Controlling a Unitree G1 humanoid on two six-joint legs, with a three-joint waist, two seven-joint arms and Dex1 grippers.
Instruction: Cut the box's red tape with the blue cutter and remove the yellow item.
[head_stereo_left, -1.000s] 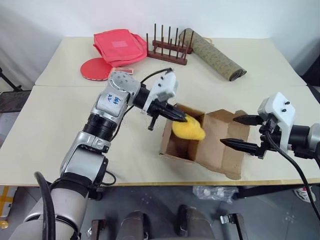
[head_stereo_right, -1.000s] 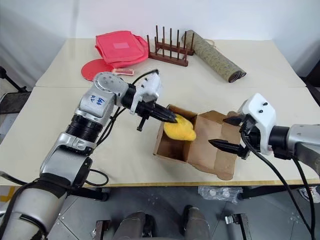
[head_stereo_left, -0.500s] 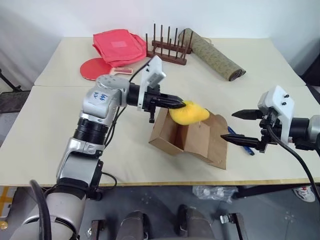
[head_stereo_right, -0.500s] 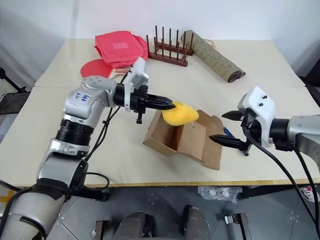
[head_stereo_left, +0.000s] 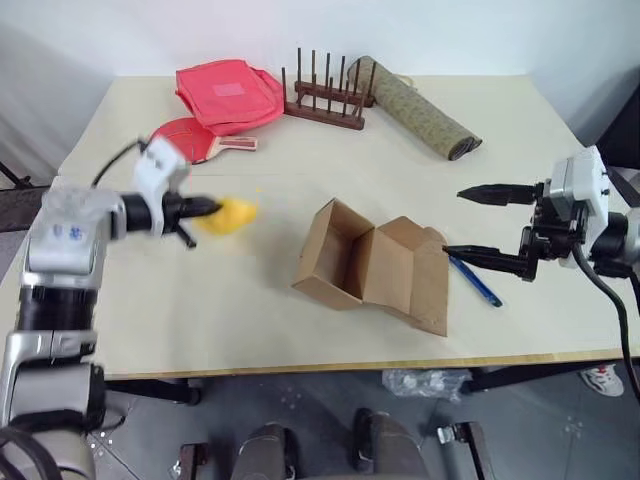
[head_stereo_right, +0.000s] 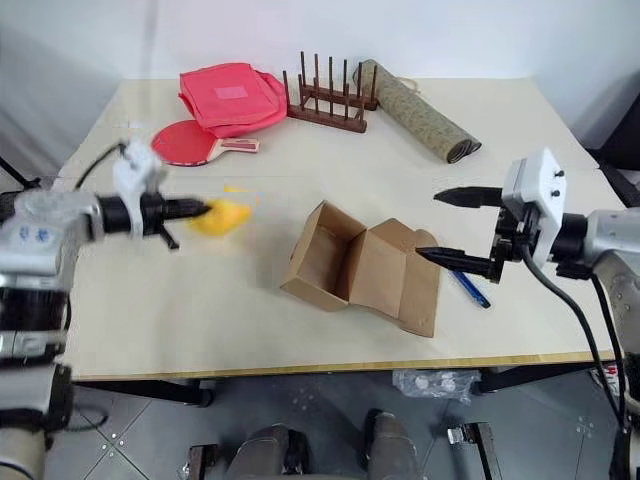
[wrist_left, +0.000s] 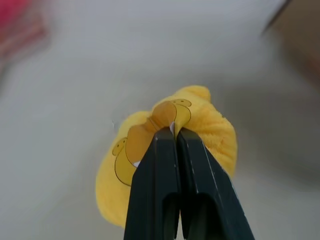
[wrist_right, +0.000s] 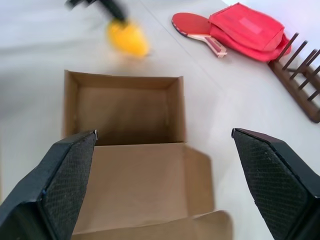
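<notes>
The box lies open on the table's middle, flaps spread, its inside bare. The red tape is out of view. My left gripper hangs above the table well left of the box, shut on the fuzzy yellow item. In the left wrist view its fingers pinch the yellow item by a printed tag. My right gripper hovers open just right of the box with nothing between its fingers. The blue cutter lies on the table beside the box's right flap, below the right gripper.
At the back of the table stand a red bag, a red paddle, a wooden peg rack and a rolled mat. The table's front edge runs just below the box.
My left gripper has swung far to the left and a little down, carrying the yellow item out of the box. The box has settled flat. The right gripper rose slightly.
</notes>
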